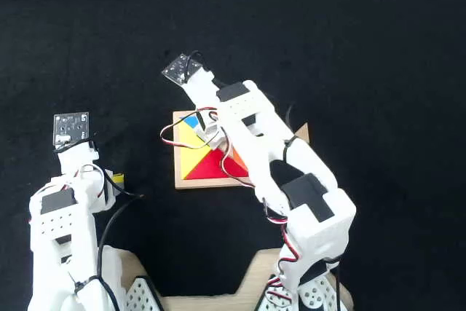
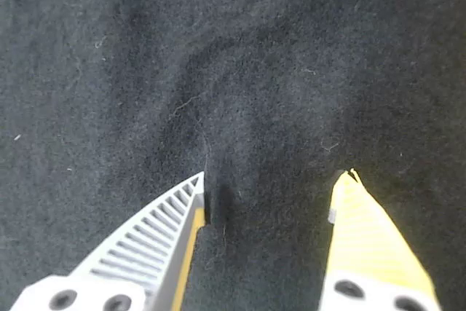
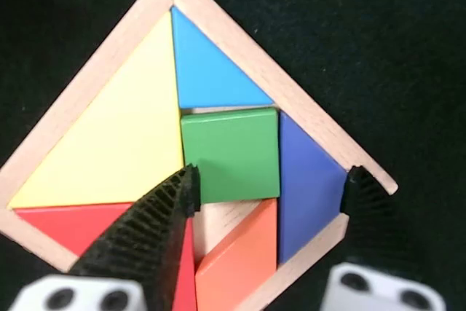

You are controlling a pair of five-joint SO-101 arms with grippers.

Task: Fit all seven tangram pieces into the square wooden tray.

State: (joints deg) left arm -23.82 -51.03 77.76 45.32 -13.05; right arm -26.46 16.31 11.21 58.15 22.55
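Note:
The square wooden tray [image 1: 177,172] lies mid-table. In the right wrist view its rim [image 3: 95,71] frames a big yellow triangle [image 3: 116,136], a light blue triangle [image 3: 207,71], a green square [image 3: 233,152], a dark blue triangle [image 3: 306,187], a red triangle [image 3: 65,223] and an orange piece [image 3: 240,260]. A patch of bare wood [image 3: 218,218] shows below the green square. My right gripper [image 3: 269,187] hangs open just above these pieces, its black fingers on either side of the green and dark blue ones. My left gripper [image 2: 275,180] is open over bare black cloth, holding nothing.
Black cloth covers the whole table. In the high view the right arm [image 1: 255,143] hides much of the tray, and the left arm [image 1: 73,180] stands well left of it. Wooden arm bases sit at the near edge [image 1: 218,300].

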